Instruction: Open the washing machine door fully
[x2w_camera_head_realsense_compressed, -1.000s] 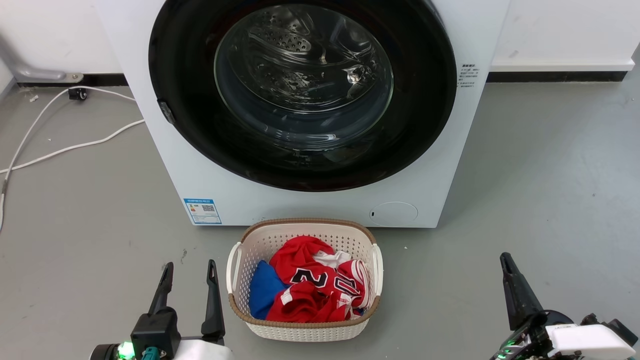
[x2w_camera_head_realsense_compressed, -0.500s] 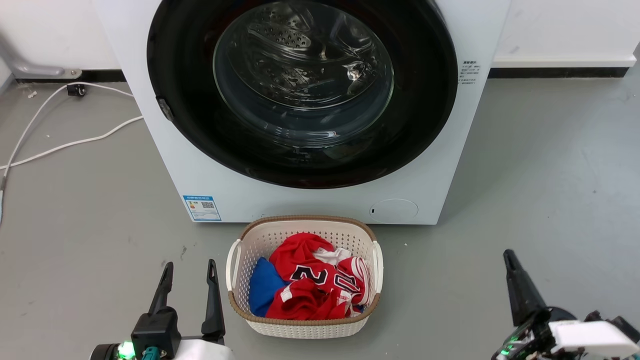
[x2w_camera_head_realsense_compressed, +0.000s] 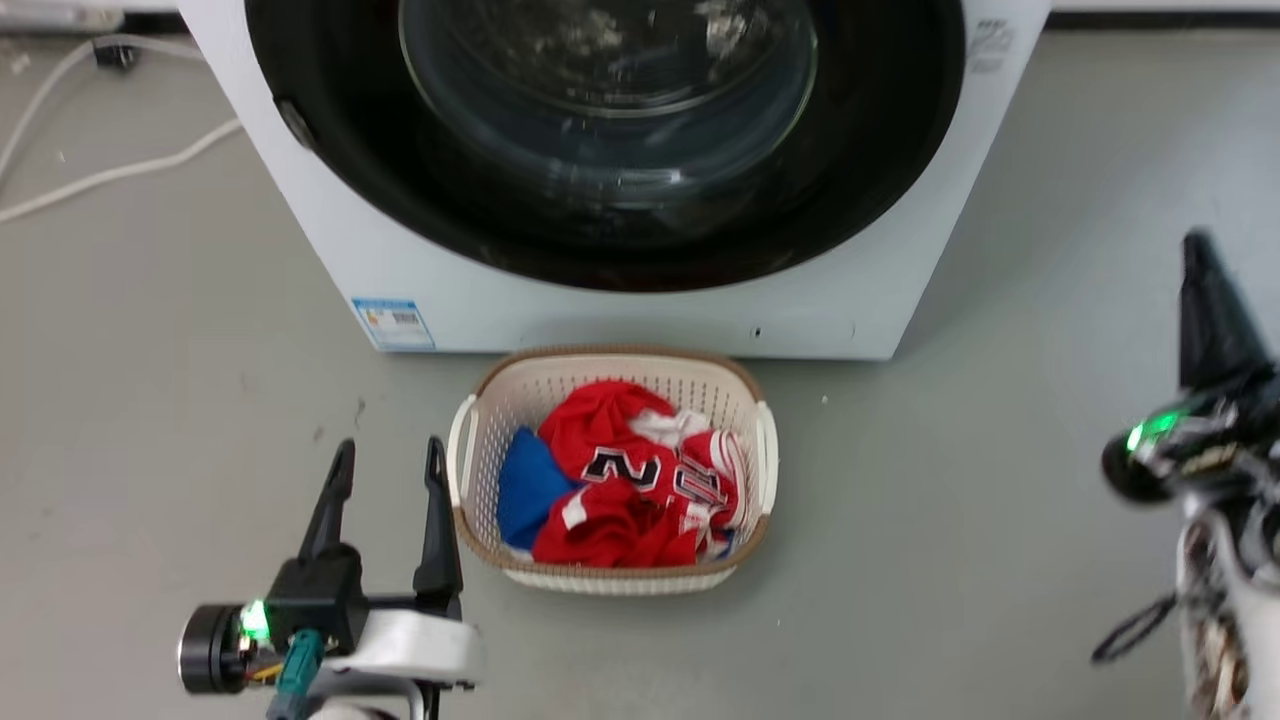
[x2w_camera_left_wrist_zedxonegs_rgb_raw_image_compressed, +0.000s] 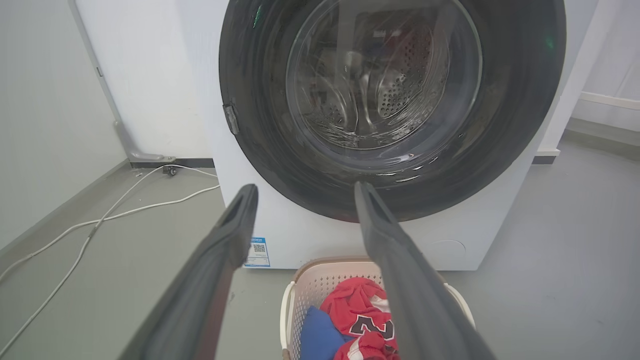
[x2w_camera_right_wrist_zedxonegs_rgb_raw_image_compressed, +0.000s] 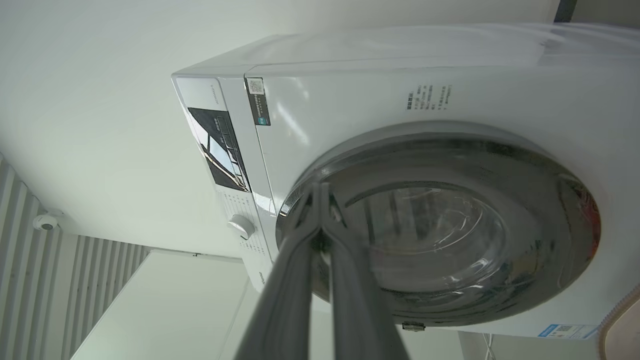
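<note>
Right now the washing machine door (x2w_camera_head_realsense_compressed: 610, 150) is closed, its glossy black rim flush against the front of the white washing machine (x2w_camera_head_realsense_compressed: 330, 250). Through the clear glass bowl I can see the perforated drum (x2w_camera_left_wrist_zedxonegs_rgb_raw_image_compressed: 402, 87). A small grey tab (x2w_camera_left_wrist_zedxonegs_rgb_raw_image_compressed: 230, 119) sits on the left side of the rim.

On my right wrist feed the machine looks tipped over, with its control panel (x2w_camera_right_wrist_zedxonegs_rgb_raw_image_compressed: 220, 150) and a white knob (x2w_camera_right_wrist_zedxonegs_rgb_raw_image_compressed: 241, 226) beside the door. A blue sticker (x2w_camera_head_realsense_compressed: 392, 323) marks the machine's lower left corner.

A pale basket (x2w_camera_head_realsense_compressed: 610, 354) stands on the grey floor (x2w_camera_head_realsense_compressed: 200, 350) just in front of the machine's bottom edge. It holds a red jersey (x2w_camera_head_realsense_compressed: 620, 490) and a blue cloth (x2w_camera_head_realsense_compressed: 525, 485). White cables (x2w_camera_head_realsense_compressed: 100, 170) trail over the floor to the machine's left.

My left gripper (x2w_camera_head_realsense_compressed: 388, 455) hangs low just left of the basket. Its fingers are spread wide, point at the machine and hold nothing. My right gripper (x2w_camera_head_realsense_compressed: 1196, 262) is raised well off to the right of the machine, clear of the door. Its fingers are pressed together with nothing between them.
</note>
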